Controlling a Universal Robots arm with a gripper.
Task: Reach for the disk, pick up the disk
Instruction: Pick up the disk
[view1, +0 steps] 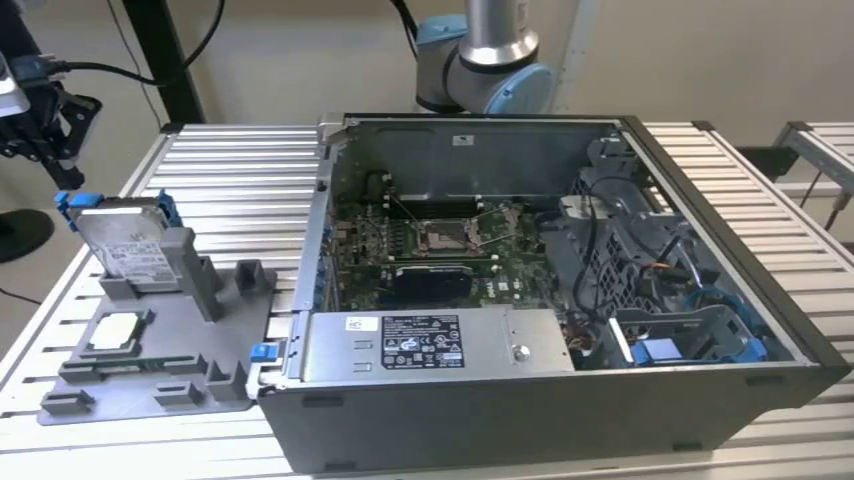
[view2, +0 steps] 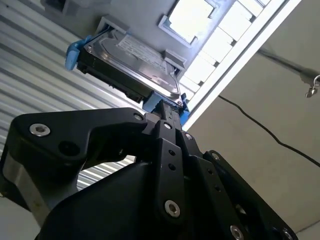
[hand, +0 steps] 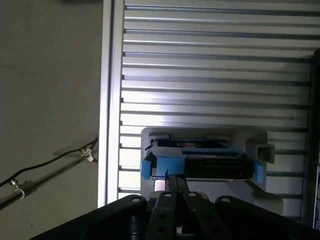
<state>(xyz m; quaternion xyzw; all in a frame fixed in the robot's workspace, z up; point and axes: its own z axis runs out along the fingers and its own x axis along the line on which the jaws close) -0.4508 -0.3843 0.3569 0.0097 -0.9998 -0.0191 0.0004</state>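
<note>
Hovering near the top edge of the disk (view1: 130, 243), the gripper (view2: 165, 107) is clenched, fingers together, grasping nothing. The disk stands upright in a grey fixture (view1: 234, 335) at the exterior view's left, beside the open computer case (view1: 534, 420) on the slatted metal table (view1: 227, 170).

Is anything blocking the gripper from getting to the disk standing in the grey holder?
Nothing visible. In the exterior view the gripper hangs close above the disk, upright in its grey holder, with nothing between them.
</note>
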